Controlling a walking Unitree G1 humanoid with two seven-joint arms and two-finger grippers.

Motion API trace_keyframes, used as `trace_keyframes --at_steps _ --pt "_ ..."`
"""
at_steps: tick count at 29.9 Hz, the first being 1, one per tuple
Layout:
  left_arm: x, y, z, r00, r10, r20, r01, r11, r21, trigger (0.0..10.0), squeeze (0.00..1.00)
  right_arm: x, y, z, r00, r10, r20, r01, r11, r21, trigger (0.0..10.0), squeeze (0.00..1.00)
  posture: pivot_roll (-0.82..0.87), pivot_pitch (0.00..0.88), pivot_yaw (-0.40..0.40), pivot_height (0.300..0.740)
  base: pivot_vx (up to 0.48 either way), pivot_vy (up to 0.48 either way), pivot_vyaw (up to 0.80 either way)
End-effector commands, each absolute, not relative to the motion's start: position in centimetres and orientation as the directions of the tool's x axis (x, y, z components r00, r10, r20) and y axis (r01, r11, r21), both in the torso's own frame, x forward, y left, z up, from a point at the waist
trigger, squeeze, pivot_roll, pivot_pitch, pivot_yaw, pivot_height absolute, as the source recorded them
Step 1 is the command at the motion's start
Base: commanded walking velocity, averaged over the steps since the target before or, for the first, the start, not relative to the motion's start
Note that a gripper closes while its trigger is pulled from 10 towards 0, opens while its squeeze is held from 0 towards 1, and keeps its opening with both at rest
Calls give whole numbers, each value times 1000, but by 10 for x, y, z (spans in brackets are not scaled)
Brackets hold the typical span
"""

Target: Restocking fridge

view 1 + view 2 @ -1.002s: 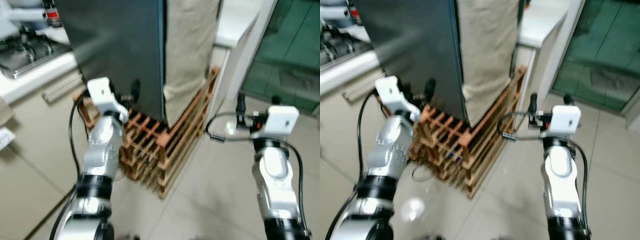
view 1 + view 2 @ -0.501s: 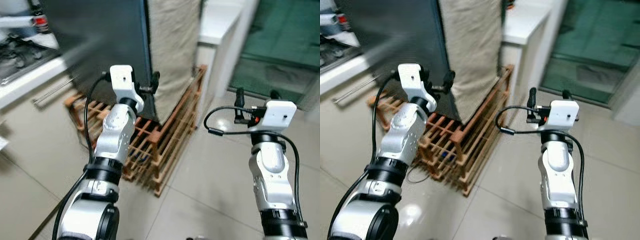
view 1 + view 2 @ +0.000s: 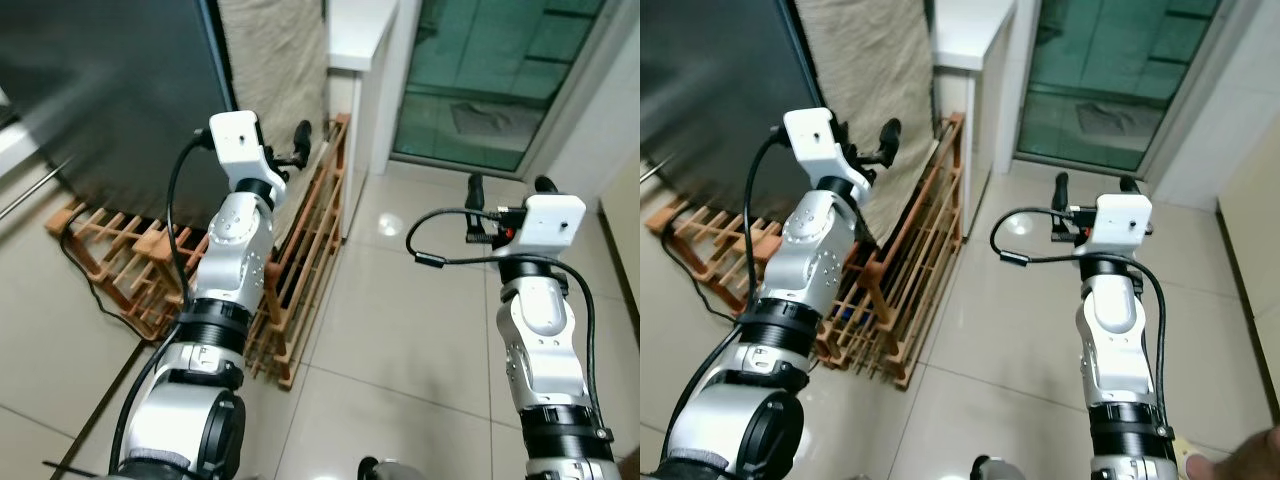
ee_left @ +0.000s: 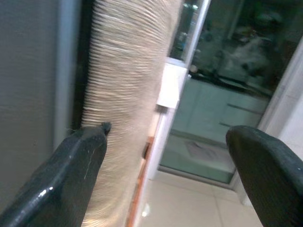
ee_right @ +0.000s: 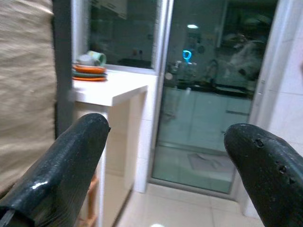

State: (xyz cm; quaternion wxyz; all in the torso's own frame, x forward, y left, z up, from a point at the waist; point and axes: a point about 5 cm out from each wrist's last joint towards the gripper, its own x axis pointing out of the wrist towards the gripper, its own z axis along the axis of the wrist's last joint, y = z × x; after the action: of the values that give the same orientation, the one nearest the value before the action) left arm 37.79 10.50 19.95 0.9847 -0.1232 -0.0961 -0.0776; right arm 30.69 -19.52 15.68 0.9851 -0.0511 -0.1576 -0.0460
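I'm looking into a home kitchen corner. A tall dark fridge [image 3: 110, 90] stands at my left, raised on a low wooden slatted rack [image 3: 300, 260], with a beige woven cloth [image 3: 275, 60] hanging down its side. Just beside it is a white surface [image 5: 111, 92] carrying stacked coloured plates [image 5: 89, 72] and a cup [image 5: 94, 57]. The floor [image 3: 400, 320] is glossy pale tile, reflecting the ceiling light. Beyond a glass sliding door [image 3: 490, 80] with a pale frame, my right wrist view dimly shows more cabinets and a tap-like shape, too blurred to be sure.
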Motion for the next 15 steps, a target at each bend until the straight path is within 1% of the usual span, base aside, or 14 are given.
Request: trace_keyframes --at_steps 1,10,12,14,15 --pt "381 112 207 968 -101 228 154 962 -227 10000 0 308 -194 157 946 -62 318 96 991 -92 10000 0 -115 0 20 740 0 0 0" --pt "380 114 224 953 -94 287 170 952 -255 10000 0 308 -196 158 947 -49 318 87 990 -106 10000 0 -130 0 13 740 0 0 0" --pt "380 112 224 952 -102 288 181 948 -263 10000 0 307 -196 158 947 -49 317 87 990 -108 10000 0 -131 0 12 740 0 0 0" --pt "380 97 225 940 -164 301 264 906 -331 10000 0 307 -195 158 948 -45 314 83 990 -110 10000 0 -135 0 10 740 0 0 0" --pt "380 97 225 940 -164 301 264 906 -331 10000 0 307 -195 158 948 -45 314 83 990 -110 10000 0 -135 0 10 740 0 0 0"
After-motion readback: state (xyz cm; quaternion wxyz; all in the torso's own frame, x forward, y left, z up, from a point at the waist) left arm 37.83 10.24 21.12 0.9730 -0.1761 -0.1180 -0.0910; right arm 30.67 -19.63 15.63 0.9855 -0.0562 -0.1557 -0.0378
